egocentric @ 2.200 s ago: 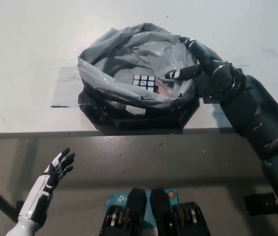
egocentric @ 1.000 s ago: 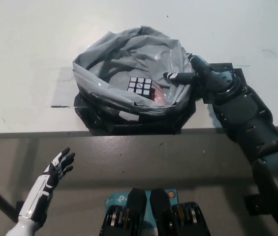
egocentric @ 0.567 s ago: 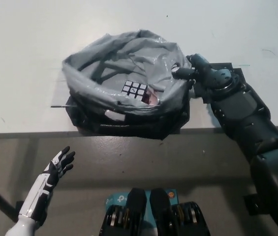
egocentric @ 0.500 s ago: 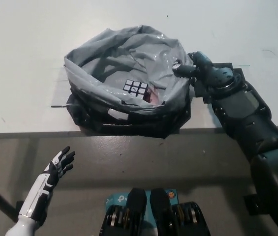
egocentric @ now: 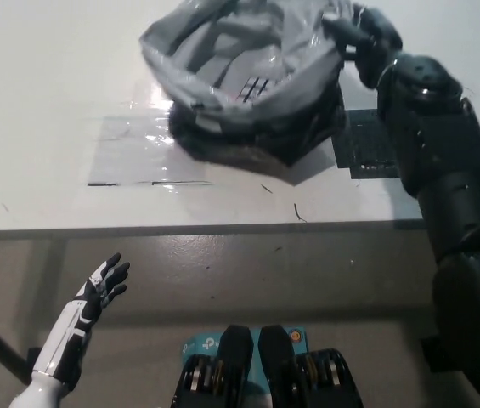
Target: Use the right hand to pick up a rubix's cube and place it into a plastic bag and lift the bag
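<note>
One grey plastic bag (egocentric: 248,85) hangs clear of the white table (egocentric: 53,102) at the far side of my head view, its mouth gaping toward the camera and its dark underside bulging above the tabletop. My black right hand (egocentric: 360,36) has its fingers clamped on the bag's right rim, at the far right of the scene, with the black arm running down the right edge of the picture to the near corner. Inside the bag, the Rubik's cube (egocentric: 255,88) lies against the near wall, only its black-gridded top face showing over the crumpled rim; I cannot make out its other faces. Below the bag, a sheet of clear film (egocentric: 138,149) lies flat and shiny on the table, glare running across it, and a strip of dark tape (egocentric: 110,183) marks its near-left edge. Just right of the bag, a dark square pad (egocentric: 363,149) sits on the table beside my right forearm. A few thin dark scratch marks (egocentric: 295,211) show near the table's front edge. My white left hand (egocentric: 102,289) rests low at the near left, below the table edge and well apart from the bag, its dark fingers spread and holding nothing.
</note>
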Robot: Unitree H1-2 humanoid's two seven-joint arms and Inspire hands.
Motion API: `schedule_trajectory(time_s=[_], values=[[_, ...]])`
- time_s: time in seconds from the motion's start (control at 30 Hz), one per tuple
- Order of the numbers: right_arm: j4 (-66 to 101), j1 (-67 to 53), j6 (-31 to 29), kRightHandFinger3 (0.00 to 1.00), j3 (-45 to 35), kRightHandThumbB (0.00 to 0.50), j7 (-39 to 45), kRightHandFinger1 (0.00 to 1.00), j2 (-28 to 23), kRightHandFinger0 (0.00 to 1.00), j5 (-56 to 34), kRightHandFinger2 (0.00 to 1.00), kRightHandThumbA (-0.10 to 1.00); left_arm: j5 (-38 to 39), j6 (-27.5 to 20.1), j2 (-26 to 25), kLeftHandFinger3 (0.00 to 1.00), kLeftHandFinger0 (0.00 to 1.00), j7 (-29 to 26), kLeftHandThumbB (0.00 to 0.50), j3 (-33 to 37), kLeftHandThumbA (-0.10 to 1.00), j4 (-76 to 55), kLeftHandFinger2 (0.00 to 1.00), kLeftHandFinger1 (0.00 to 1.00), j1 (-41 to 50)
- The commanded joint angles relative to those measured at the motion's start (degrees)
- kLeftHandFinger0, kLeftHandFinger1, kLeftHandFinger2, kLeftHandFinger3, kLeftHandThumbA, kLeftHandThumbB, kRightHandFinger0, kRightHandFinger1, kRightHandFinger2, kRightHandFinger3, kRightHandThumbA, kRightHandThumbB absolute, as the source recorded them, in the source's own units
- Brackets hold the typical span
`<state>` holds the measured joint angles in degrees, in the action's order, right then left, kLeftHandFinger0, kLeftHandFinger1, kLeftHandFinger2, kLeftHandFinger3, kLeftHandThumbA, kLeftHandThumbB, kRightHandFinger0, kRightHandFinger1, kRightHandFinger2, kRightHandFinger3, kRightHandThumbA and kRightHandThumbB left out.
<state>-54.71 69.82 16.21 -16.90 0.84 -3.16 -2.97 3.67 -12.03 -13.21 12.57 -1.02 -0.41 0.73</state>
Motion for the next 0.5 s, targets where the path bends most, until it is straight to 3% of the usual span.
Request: schedule_trajectory(time_s=[0.0, 0.1, 0.17, 0.23, 0.27, 0.33, 0.4, 0.47], values=[[7.3, 7.6, 6.5, 0.18, -2.7, 0.151, 0.5, 0.19, 1.8, 0.0, -7.6, 0.56, 0.01, -0.1, -1.5, -0.8, 1.0, 1.0, 0.0, 0.287, -0.2, 0.99, -0.8, 1.0, 1.0, -0.6], [9.4, 9.0, 8.2, 0.22, -3.2, 0.159, 0.0, 0.18, 2.3, 0.0, -8.5, 0.58, 0.04, 0.3, -1.2, -0.7, 1.0, 1.0, 0.2, 0.294, -0.2, 0.98, -0.9, 1.0, 1.0, -0.6], [10.3, 10.6, 9.3, 0.32, -3.1, 0.162, 0.3, 0.18, 2.3, 0.0, -9.0, 0.64, 0.09, 0.4, -1.3, -0.7, 1.0, 1.0, 0.1, 0.287, -0.2, 0.98, -0.8, 1.0, 1.0, -0.7], [10.8, 14.3, 10.5, 0.31, -3.1, 0.152, 0.7, 0.17, 2.0, 0.0, -10.1, 0.6, 0.1, 0.1, -1.0, -0.7, 1.0, 1.0, 0.0, 0.289, -0.2, 0.99, -0.9, 1.0, 1.0, -0.7], [10.6, 16.2, 10.7, 0.46, -3.7, 0.16, -0.2, 0.17, 2.1, 0.0, -11.2, 0.62, 0.08, -0.2, -0.8, -0.8, 1.0, 1.0, -0.2, 0.295, -0.2, 0.99, -1.1, 1.0, 1.0, -0.8], [10.5, 18.2, 10.7, 0.63, -4.0, 0.16, -0.7, 0.21, 2.0, 0.0, -11.7, 0.69, 0.07, -0.5, -0.7, -0.8, 1.0, 1.0, -0.3, 0.292, -0.3, 1.0, -1.3, 1.0, 1.0, -0.9], [9.8, 22.3, 10.7, 0.76, -4.4, 0.174, -1.7, 0.27, 1.6, 0.0, -12.8, 0.74, 0.07, -0.5, -0.6, -0.9, 1.0, 1.0, -0.2, 0.281, -0.2, 1.0, -1.4, 1.0, 1.0, -1.1], [9.5, 25.0, 10.7, 0.79, -4.6, 0.156, -2.0, 0.26, 1.3, 0.0, -13.6, 0.72, 0.08, -0.4, -0.6, -1.0, 1.0, 1.0, -0.1, 0.279, -0.2, 1.0, -1.3, 1.0, 1.0, -1.2]])
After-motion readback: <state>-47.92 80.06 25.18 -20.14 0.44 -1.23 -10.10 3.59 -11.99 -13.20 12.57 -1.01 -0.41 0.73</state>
